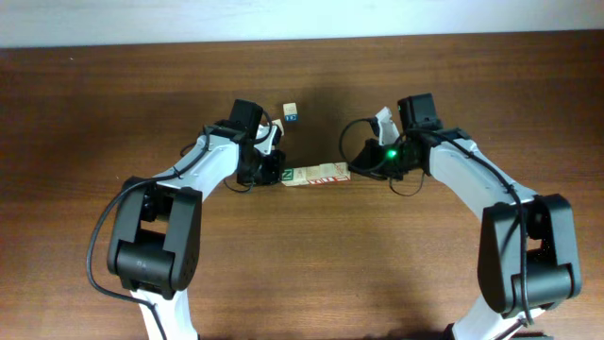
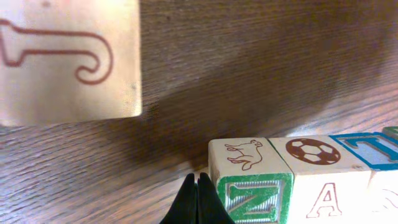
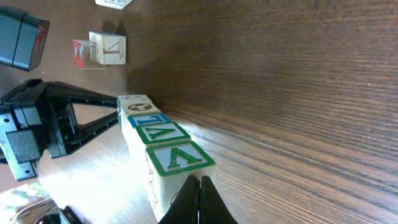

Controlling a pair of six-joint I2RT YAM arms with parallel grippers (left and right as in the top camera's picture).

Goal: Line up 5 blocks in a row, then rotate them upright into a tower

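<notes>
Lone cube (image 1: 291,113), blue mark apparently, sits on dark wood table (image 1: 85,104).

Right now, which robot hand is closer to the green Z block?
Left. The left gripper is right beside the green Z block; the right gripper is at the far end of the row.

Both ends of the row of blocks (image 1: 316,175) are obstructed: the left gripper (image 1: 275,174), closed, sits just beside one end, and the right gripper (image 1: 359,171), closed, just beside the other. Beyond the row, a loose cube (image 1: 291,113) stands near the left arm. On the near side, the worktop (image 1: 311,264) between the arms offers open passage.
</notes>
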